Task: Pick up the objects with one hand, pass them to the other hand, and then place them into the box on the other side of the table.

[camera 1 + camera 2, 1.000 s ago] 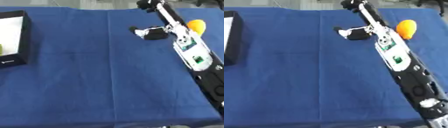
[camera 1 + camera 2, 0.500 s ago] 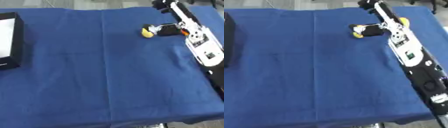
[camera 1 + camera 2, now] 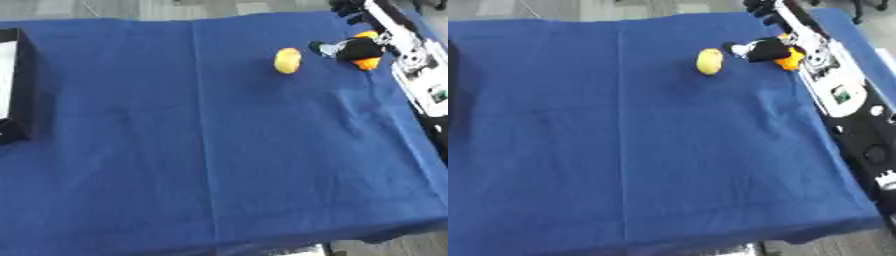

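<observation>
Yellow fruit lies free on the table, right robot hand just beside it

Nearest the camera, the blue cloth (image 3: 219, 165) covering the table (image 3: 302, 249) is bare. Along the right edge the robot's right arm (image 3: 846, 100) runs from the lower corner up to the far side. At the left edge stands the black box (image 3: 19, 85), its pale inside partly showing.

Farther back, a yellow fruit (image 3: 287, 60) lies on the cloth by itself. Half a second ago it sat right at the fingertips of the right robot hand (image 3: 354, 49); now there is a clear gap of blue cloth between the two. The hand is just to the fruit's right, dark fingers pointing toward it; whether they are spread or curled I cannot tell. An orange fruit (image 3: 368, 62) shows behind and under that hand, touching or very close to it. The whole view has shifted since a second ago, so the camera has moved. The left robot hand shows in neither view.
</observation>
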